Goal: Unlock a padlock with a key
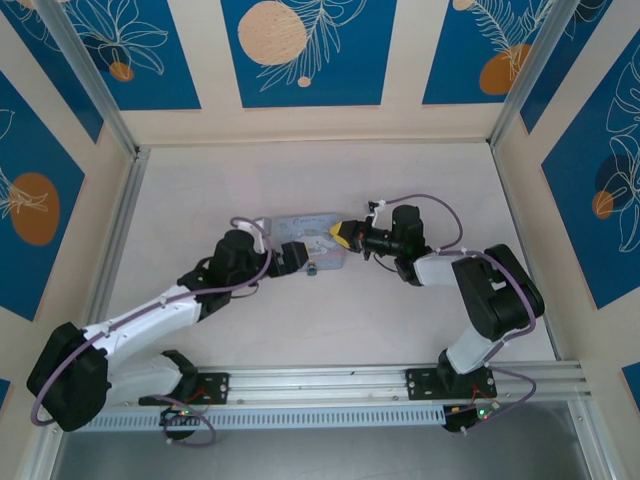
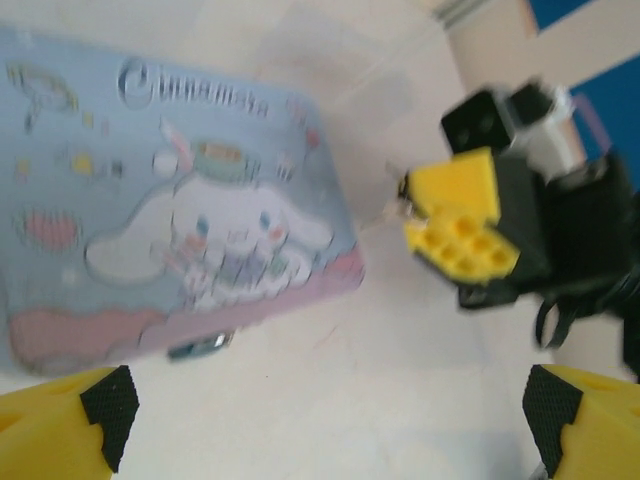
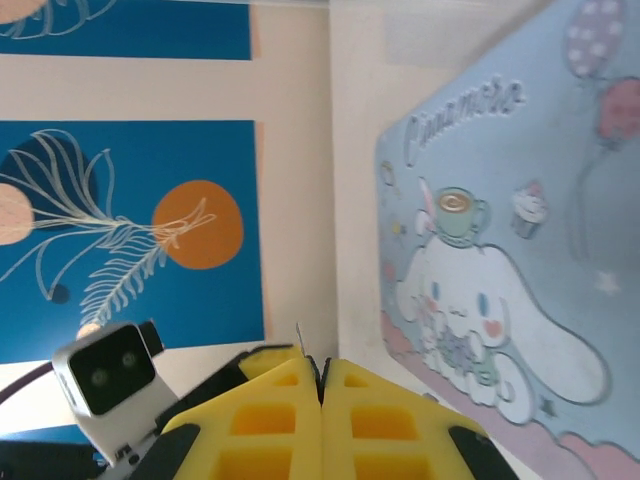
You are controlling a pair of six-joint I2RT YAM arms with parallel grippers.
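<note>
R gripper [image 3: 321, 372] was pressed shut, pinching the key [image 3: 299, 338], a thin sliver poking past its tips. L gripper [image 2: 325, 430] was spread wide and held nothing, w/ the padlock [image 2: 200, 345] lying against the tin's [image 2: 150, 200] pink edge. Judged best: L clamps the lock body first, keyhole toward R, then R brings the key in slow & square; keyhole could not be made out, lock was blurred, key's bit barely showed.

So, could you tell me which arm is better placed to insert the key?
Right, likely: the right gripper is shut on the key, near the padlock; the left gripper is open.
</note>
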